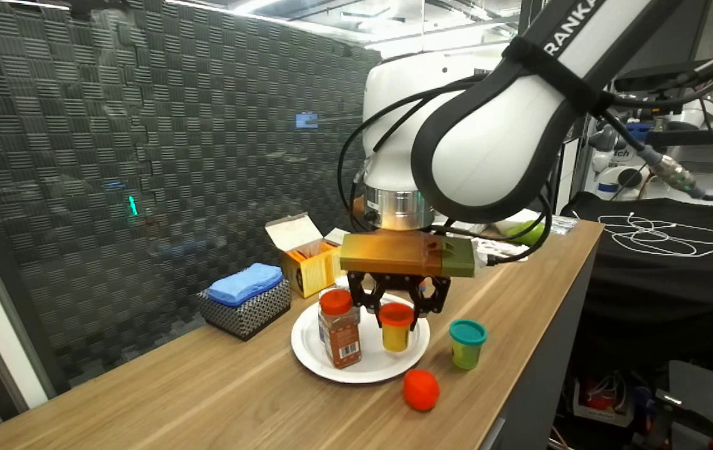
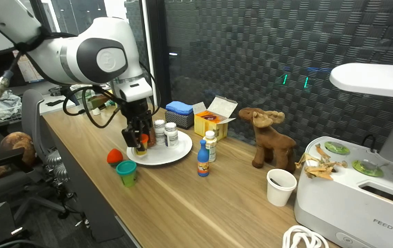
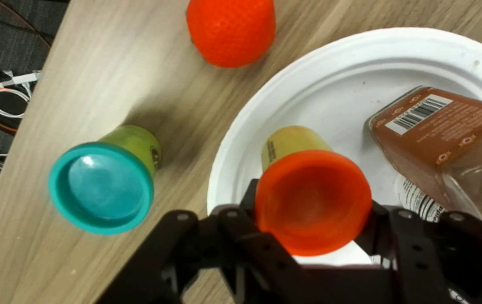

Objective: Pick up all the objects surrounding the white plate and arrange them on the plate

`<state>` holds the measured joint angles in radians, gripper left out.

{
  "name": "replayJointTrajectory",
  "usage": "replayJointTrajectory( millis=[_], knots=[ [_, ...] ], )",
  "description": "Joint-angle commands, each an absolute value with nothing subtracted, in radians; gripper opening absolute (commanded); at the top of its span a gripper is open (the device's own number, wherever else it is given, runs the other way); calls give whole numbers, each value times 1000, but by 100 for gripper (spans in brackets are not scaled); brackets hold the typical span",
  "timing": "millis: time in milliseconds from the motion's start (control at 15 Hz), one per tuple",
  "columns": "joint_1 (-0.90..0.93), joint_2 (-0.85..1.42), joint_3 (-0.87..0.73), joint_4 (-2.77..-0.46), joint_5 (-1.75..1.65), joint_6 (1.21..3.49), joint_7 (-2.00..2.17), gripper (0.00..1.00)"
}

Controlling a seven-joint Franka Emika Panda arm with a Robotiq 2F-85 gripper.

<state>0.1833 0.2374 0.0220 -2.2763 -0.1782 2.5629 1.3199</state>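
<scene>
The white plate (image 1: 371,369) holds a brown spice jar (image 1: 340,337) with a red lid and two white pill bottles (image 2: 171,136). My gripper (image 1: 397,324) is shut on a yellow tub (image 3: 293,141) with a red lid. The tub is upright over the plate's near edge, at or close to its surface. A green tub (image 1: 466,350) with a teal lid and a red strawberry-like object (image 1: 420,390) stand on the table beside the plate. A blue bottle (image 2: 203,160) and a white-capped bottle (image 2: 211,146) stand on its other side.
A tissue box (image 2: 179,119) with a blue cloth and an open yellow box (image 2: 211,125) stand behind the plate. A toy moose (image 2: 270,139), a paper cup (image 2: 279,193) and a white planter device (image 2: 348,206) stand farther along. The table edge runs near the green tub.
</scene>
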Motion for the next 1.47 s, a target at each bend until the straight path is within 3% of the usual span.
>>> replayJointTrajectory(
  millis=[0,67,200,267,533,1400],
  knots=[
    [190,258,23,-2246,-134,2577,1337,21],
    [188,259,22,-2247,-128,2577,1332,23],
    [187,261,19,-2247,-115,2580,1329,70],
    [185,259,19,-2248,-105,2579,1326,71],
    [174,243,18,-2259,-71,2580,1310,99],
    [104,107,-6,-2271,-99,2445,1171,100]
  ],
)
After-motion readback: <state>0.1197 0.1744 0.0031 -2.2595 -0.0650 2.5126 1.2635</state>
